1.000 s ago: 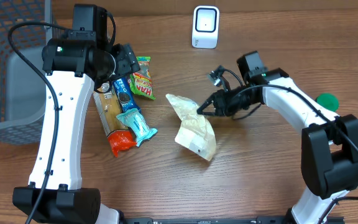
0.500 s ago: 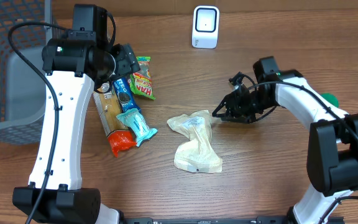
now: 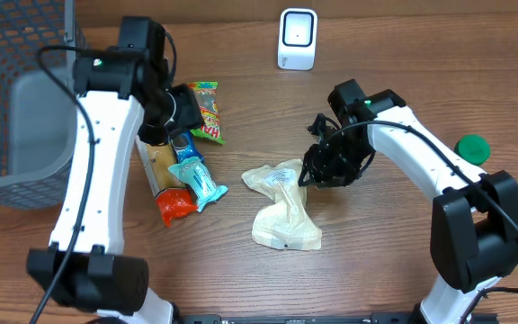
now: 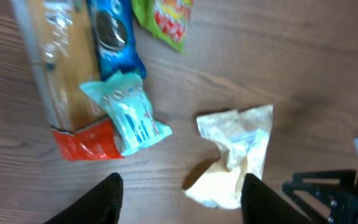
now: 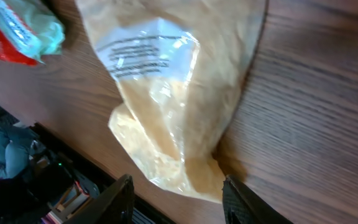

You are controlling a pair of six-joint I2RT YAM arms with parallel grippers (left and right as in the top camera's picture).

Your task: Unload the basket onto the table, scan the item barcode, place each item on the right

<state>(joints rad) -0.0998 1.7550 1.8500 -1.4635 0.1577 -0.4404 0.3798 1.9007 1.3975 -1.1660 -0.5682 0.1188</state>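
**Crumpled Bag (image 3: 283, 209) Left Lying Flat**

A pale yellow bag is seen lying on the wooden table (image 3: 376, 270), twisted thin in the middle. Small black print is shown on its shiny upper part. A white scanner (image 3: 297, 39) is stood upright at the far edge, well apart from the bag.

Change over the last second: my right gripper (image 3: 317, 170) let go of the cream pouch (image 3: 281, 203), which dropped flat toward 6 o'clock. I drew back toward 3 o'clock, then returned to its 1 o'clock corner. My left gripper (image 4: 180, 199) narrowed and shifted slightly toward 5 o'clock.
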